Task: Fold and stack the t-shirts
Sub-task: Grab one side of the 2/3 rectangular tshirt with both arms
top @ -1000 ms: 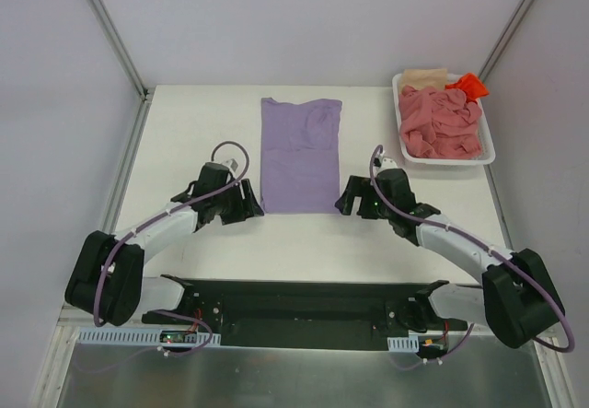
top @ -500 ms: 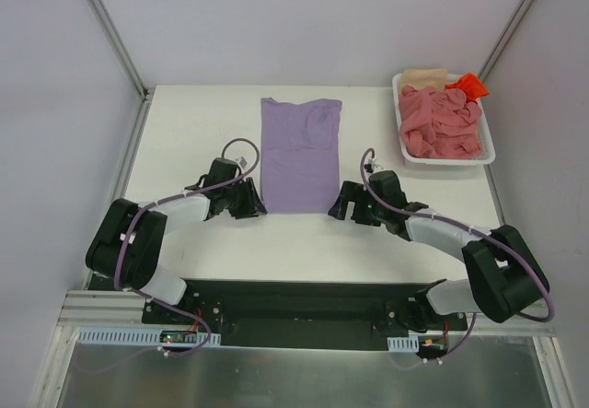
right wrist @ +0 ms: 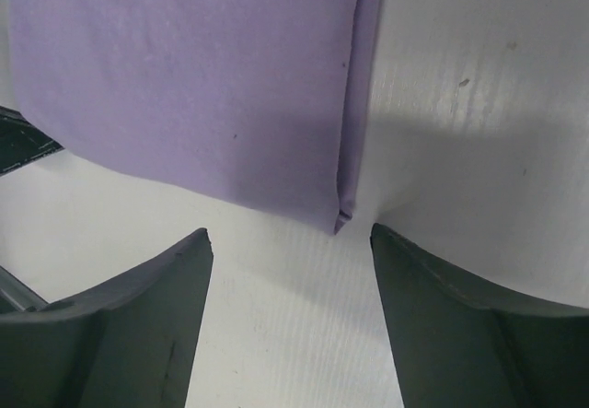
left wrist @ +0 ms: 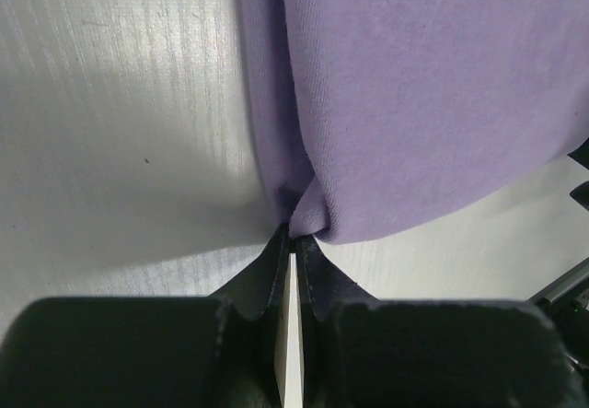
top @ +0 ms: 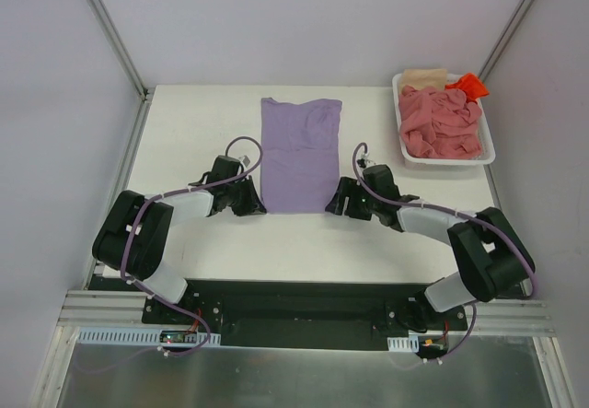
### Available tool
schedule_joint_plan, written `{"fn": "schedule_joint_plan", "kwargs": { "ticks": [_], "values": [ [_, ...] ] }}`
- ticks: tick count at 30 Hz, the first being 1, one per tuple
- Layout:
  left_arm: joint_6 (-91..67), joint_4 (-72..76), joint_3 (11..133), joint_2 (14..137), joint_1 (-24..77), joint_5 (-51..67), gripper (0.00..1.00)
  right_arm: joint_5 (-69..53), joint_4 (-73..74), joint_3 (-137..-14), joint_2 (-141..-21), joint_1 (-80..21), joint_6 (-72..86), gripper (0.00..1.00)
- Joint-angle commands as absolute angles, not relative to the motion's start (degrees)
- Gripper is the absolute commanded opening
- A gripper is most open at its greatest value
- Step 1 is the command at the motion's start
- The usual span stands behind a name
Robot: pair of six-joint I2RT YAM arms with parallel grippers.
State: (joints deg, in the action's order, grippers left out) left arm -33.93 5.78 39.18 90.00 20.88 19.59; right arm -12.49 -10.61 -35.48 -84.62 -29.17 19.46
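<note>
Soft purple cloth is what I am working on. The purple t-shirt [top: 300, 155] lies flat in the middle of the white worktop [top: 184, 141], folded into a long strip. Its near edge sits between my two arms.

My left gripper [left wrist: 293, 242] is pressed together on the near left corner of the shirt. It is pinching just a little bit of cloth, and the cloth bunches up at the tips. My right gripper [right wrist: 290, 238] is spread wide. The near right corner of the shirt sits between its two fingers, but they are not touching it.

The other shirts wait in the white basket [top: 488, 155] at the far right: the pink shirts [top: 442, 124], with a beige shirt [top: 423, 76] and an orange-red shirt [top: 469, 84] behind them.

I think the next step is to grab the right corner and lift both corners to fold the shirt over. A few things could go wrong. The left pinch is small, so the cloth could slip out when I pull. The right fingers could close on only the top layer, and then the layers would slide apart. If one arm lifts before the other, the fold could turn out crooked.
</note>
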Motion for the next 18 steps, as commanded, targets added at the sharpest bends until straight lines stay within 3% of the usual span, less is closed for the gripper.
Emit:
{"fn": "schedule_joint_plan", "kwargs": {
  "ticks": [1,11,15,18],
  "values": [
    [-32.9,6.5,38.9,90.7,20.7,20.8,0.0,-12.0,-10.3,-37.9,-88.1,-29.0,19.0,0.67],
    [-33.5,7.0,37.9,90.2,20.7,18.6,0.0,-10.8,-9.1,-39.0,-91.9,-29.1,18.7,0.42],
    [-34.3,7.1,37.5,89.7,20.7,17.8,0.0,-11.0,-6.5,-39.1,-91.2,-29.0,18.1,0.39],
    [-35.8,7.2,36.9,89.4,20.7,17.1,0.0,-10.5,-5.7,-38.2,-90.6,-29.1,17.9,0.32]
  ]
}}
